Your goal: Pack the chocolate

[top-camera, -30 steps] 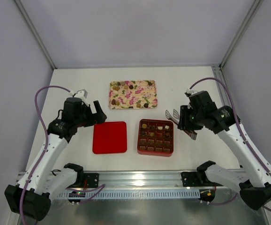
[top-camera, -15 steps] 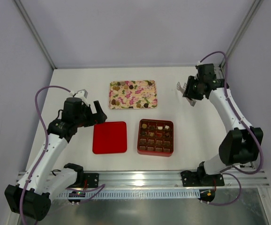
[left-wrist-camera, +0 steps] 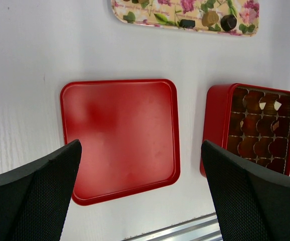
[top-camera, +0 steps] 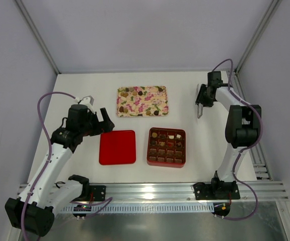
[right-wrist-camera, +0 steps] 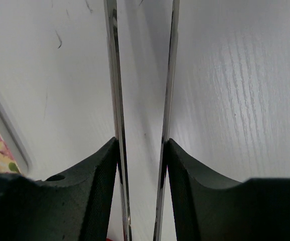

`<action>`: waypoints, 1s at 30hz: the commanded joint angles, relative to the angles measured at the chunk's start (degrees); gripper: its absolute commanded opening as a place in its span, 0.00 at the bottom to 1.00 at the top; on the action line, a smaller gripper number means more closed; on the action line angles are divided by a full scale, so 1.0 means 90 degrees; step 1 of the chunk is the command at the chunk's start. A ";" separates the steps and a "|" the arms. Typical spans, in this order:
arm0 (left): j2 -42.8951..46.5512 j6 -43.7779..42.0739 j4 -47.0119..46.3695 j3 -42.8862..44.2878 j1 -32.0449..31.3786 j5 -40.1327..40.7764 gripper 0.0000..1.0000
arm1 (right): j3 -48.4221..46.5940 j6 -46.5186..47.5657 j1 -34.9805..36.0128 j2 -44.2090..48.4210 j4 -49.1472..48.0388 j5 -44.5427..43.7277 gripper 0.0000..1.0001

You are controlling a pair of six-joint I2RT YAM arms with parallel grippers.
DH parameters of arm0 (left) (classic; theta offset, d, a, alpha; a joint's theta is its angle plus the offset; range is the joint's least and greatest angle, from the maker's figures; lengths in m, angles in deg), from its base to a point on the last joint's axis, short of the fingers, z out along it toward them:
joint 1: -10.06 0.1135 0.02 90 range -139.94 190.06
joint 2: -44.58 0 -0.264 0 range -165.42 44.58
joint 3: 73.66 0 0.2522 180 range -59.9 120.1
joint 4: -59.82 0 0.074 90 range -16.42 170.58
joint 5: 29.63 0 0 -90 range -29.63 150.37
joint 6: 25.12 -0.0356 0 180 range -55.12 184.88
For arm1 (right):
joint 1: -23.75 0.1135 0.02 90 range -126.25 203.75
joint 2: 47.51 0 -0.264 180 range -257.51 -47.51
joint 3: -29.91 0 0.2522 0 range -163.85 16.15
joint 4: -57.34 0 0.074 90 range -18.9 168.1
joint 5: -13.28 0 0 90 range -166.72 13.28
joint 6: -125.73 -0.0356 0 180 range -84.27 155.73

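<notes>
Several chocolates [top-camera: 135,93] lie at the far edge of the pink-green floral tray [top-camera: 152,106]. Others fill cells of the red box [top-camera: 167,147], some cells holding only brown liners. My left gripper [top-camera: 104,120] is open and empty, just left of and above the red lid [top-camera: 117,147]; the left wrist view shows the lid [left-wrist-camera: 120,133], the box [left-wrist-camera: 218,130] and tray chocolates [left-wrist-camera: 229,22]. My right gripper [top-camera: 202,98] is at the far right of the table, right of the tray, shut on metal tongs [right-wrist-camera: 113,75] whose two blades point down at the bare table.
The white table [top-camera: 85,95] is walled on three sides, with a metal post [top-camera: 253,40] at the back right corner near the right arm. A metal rail [top-camera: 150,193] runs along the near edge.
My right arm has swung from beside the red box to the far right back of the table, carrying the tongs. The left arm has not moved.
</notes>
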 commanded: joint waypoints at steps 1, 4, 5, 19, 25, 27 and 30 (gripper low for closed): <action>0.0014 -0.0012 -0.0136 0.0126 0.0036 -0.0009 1.00 | -0.0435 0.0008 -0.0113 -0.0339 -0.0156 -0.0081 0.45; -0.0015 -0.0011 -0.0136 0.0136 0.0036 -0.0019 1.00 | -0.0523 0.0047 -0.0123 -0.0633 0.0050 -0.0081 0.50; -0.0035 -0.0002 -0.0136 0.0136 0.0036 -0.0029 1.00 | -0.0552 0.0047 -0.0123 -0.0702 0.0137 -0.0062 0.50; -0.0357 0.0018 -0.0106 0.0116 0.0036 0.0098 1.00 | -0.0250 -0.0080 -0.0123 -0.0528 0.0470 -0.0471 0.84; -0.0698 0.0018 -0.0009 0.0136 0.0036 0.0440 1.00 | 0.0139 -0.0226 -0.0133 0.0485 0.0470 -0.0550 0.88; -0.0825 -0.0011 0.0137 0.0175 0.0026 0.0789 1.00 | 0.0364 -0.0343 -0.0123 0.0945 0.0334 -0.0452 0.88; -0.1167 -0.0051 0.0400 0.0272 0.0036 0.1229 0.98 | 0.0824 -0.0334 -0.0055 0.1766 0.0128 -0.0237 0.88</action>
